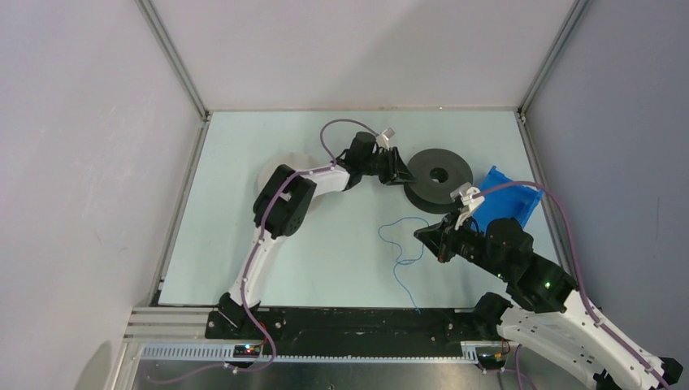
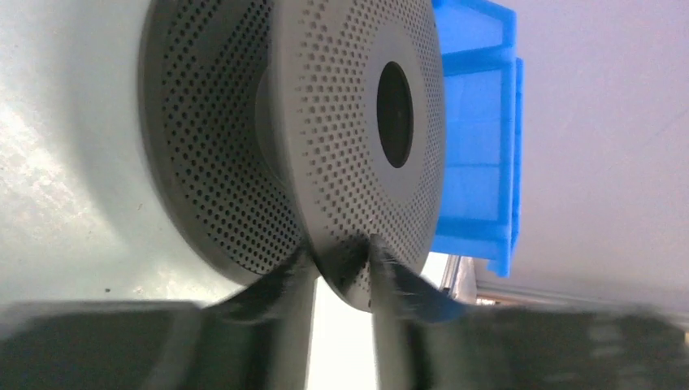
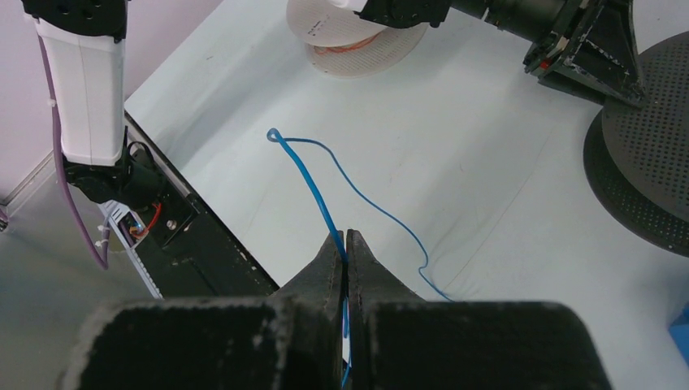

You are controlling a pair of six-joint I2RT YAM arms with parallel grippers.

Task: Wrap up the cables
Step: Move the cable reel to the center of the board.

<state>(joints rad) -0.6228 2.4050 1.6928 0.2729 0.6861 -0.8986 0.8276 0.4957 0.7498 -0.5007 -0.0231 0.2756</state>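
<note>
The blue cable (image 1: 400, 242) lies in loose loops on the pale table, and one plain end (image 3: 276, 136) rests near the front edge. My right gripper (image 3: 347, 237) is shut on this cable, which runs between the two fingers; seen from above, the right gripper (image 1: 432, 236) hovers just right of the loops. A reddish cable (image 3: 348, 46) is wound on a white spool (image 3: 357, 58). My left gripper (image 2: 341, 272) straddles the rim of the dark grey perforated spool (image 2: 341, 122), with a finger closing on each face of its flange. From above, the left gripper (image 1: 404, 175) meets that spool (image 1: 455, 169) on its left side.
A blue bin (image 1: 505, 203) stands right of the dark spool, close behind the right wrist. The white spool (image 1: 280, 165) is partly hidden under the left arm. Enclosure walls and metal rails bound the table, and a black base plate (image 1: 341, 321) runs along the front edge.
</note>
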